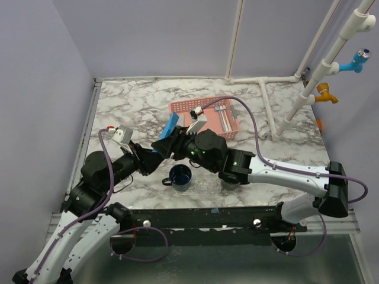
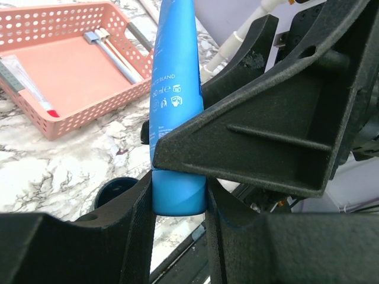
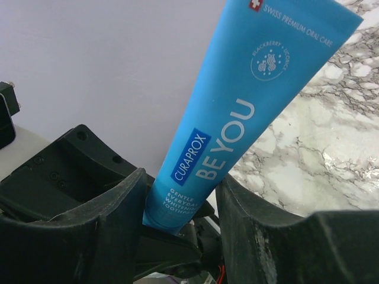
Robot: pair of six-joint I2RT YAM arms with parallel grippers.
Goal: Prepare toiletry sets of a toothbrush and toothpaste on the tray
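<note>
Left gripper (image 2: 179,207) pinches blue tube (image 2: 174,89) at lower end; right gripper (image 3: 180,219) spread around tube, gap on one side. Navy mug (image 1: 180,175) near table (image 1: 136,100) front edge.

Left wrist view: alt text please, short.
A blue toothpaste tube is clamped in the left gripper, with a right gripper finger crossing in front. Behind, a pink basket holding toothbrushes sits on the marble table.
</note>
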